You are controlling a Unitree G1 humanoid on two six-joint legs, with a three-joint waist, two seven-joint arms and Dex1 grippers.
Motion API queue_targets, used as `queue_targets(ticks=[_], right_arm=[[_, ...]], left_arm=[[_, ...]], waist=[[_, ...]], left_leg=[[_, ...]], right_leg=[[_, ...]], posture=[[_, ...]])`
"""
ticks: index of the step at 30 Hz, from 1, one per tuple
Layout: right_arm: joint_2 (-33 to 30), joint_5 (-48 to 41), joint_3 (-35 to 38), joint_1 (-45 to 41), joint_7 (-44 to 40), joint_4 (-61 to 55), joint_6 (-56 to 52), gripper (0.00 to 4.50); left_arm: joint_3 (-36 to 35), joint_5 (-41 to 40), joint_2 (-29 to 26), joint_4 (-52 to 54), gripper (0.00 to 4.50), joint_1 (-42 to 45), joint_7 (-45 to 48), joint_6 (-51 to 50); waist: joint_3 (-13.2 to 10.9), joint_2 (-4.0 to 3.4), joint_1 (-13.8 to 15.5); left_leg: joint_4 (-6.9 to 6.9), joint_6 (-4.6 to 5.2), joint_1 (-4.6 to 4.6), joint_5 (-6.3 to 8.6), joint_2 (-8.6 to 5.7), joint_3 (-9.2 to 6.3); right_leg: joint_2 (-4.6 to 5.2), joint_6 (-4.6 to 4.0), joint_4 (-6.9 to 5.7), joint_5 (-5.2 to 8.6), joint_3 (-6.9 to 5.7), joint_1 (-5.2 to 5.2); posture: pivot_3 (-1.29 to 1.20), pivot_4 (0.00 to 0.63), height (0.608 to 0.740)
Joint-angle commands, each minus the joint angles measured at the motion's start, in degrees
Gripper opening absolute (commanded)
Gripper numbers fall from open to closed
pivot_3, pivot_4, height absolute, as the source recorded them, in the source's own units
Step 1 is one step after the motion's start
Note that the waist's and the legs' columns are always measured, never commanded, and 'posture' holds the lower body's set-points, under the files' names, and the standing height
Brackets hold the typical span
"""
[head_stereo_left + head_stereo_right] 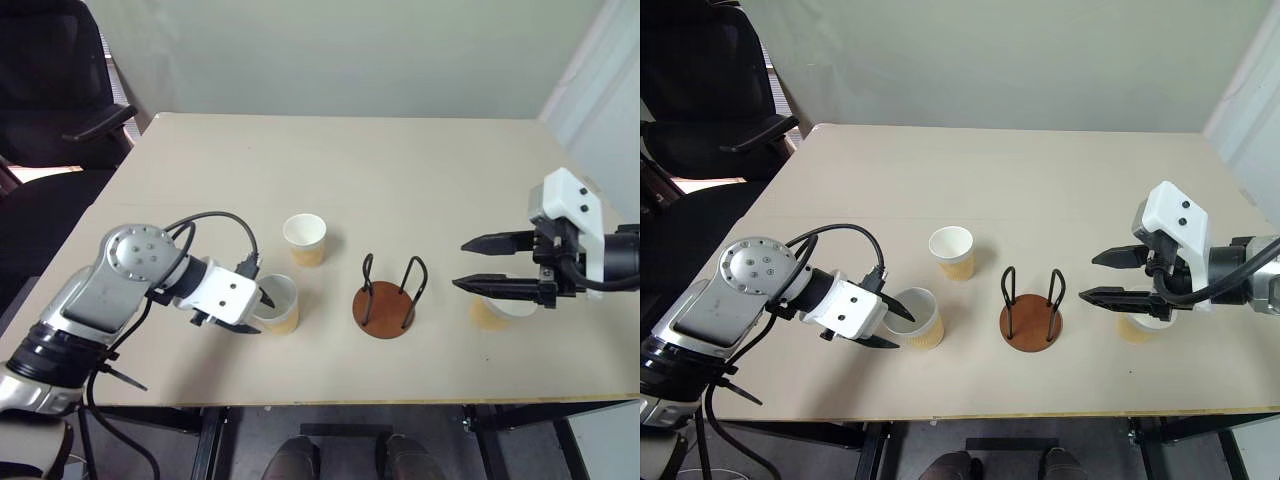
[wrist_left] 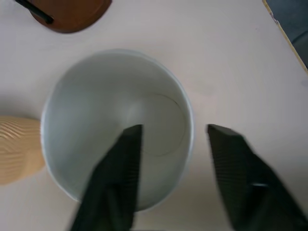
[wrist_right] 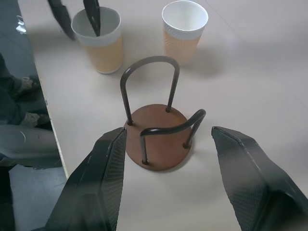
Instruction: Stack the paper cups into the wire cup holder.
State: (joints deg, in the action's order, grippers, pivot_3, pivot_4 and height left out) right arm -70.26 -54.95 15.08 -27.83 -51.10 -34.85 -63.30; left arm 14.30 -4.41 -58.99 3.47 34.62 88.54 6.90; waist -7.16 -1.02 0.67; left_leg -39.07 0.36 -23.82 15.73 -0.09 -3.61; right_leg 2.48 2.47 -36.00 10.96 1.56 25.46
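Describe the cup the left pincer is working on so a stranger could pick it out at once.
Start at the wire cup holder, the brown disc with two black loops near the tan table's front edge. Two paper cups stand on its left arm side; take the nearer one, by the front edge. Unlike its neighbour, it has the left pincer astride its rim, one finger inside.

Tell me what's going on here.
The robot is setting paper cups into the wire holder, which is empty. The left gripper straddles the rim of the near cup, one finger inside and one outside, not yet shut. The right gripper hangs open above a second cup right of the holder. A third cup stands untouched farther back on the table.
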Motion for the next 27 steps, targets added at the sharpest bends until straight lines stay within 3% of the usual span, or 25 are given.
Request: queue_targets(ticks=[1, 3, 8, 11, 18, 27], right_arm=[[-0.6, -1.3, 2.6, 0.2, 0.6, -0.9, -0.1, 2.9], [-0.8, -1.4, 3.0, 0.9, 0.6, -1.0, 0.0, 2.9], [-1.4, -2.1, 4.4, 2.6, 0.3, -1.1, 0.0, 2.9], [-2.5, -2.5, 6.7, 5.1, -1.0, -1.3, -0.5, 2.9], [-4.4, -3.4, 12.2, 10.4, -3.3, -2.0, -1.7, 2.9], [-3.9, -2.0, 18.8, 18.2, -2.8, -3.9, -3.1, 2.9]], left_arm=[[-0.5, -0.8, 0.0, 0.8, 0.73, 1.7, 1.2, -1.0], [-0.7, -1.6, -0.3, 1.4, 0.02, 1.3, 1.9, -1.7], [0.7, -9.7, -5.4, 5.1, 0.02, -0.4, 4.0, -8.3], [2.1, -17.6, -7.2, 5.4, 0.02, 4.6, 4.0, -14.7], [6.3, -28.9, -1.2, -2.5, 0.02, 26.7, 4.0, -24.9], [15.6, -34.4, 9.7, -13.3, 0.02, 43.7, 4.0, -20.5]], waist=[[0.0, 0.0, 0.0], [0.0, 0.0, 0.0], [0.0, 0.0, -0.1], [0.0, 0.0, 0.2], [0.0, 0.01, 0.8], [0.0, 0.0, 0.7]], left_leg=[[0.0, 0.0, 0.0, 0.0, 0.0, 0.0], [0.0, 0.0, 0.0, 0.0, 0.0, 0.0], [-0.01, -0.03, -0.03, -0.02, 0.0, 0.0], [0.0, -0.04, -0.04, -0.02, 0.02, 0.0], [-0.12, -0.02, -0.17, -0.03, -0.07, -0.01], [-0.08, -0.21, -0.19, -0.15, -0.07, 0.01]], right_leg=[[0.0, 0.0, 0.0, 0.0, -0.01, 0.0], [0.0, 0.0, 0.0, 0.0, 0.0, 0.0], [0.0, 0.01, 0.0, -0.01, -0.01, 0.02], [0.0, 0.01, 0.01, -0.01, -0.02, 0.04], [0.12, -0.03, 0.02, -0.06, -0.04, 0.0], [0.14, 0.34, 0.12, -0.17, -0.01, 0.0]], posture=[[0.0, 0.15, 0.74], [0.0, 0.15, 0.74], [0.0, 0.15, 0.74], [0.0, 0.15, 0.74], [0.0, 0.15, 0.74], [0.0, 0.15, 0.74]])
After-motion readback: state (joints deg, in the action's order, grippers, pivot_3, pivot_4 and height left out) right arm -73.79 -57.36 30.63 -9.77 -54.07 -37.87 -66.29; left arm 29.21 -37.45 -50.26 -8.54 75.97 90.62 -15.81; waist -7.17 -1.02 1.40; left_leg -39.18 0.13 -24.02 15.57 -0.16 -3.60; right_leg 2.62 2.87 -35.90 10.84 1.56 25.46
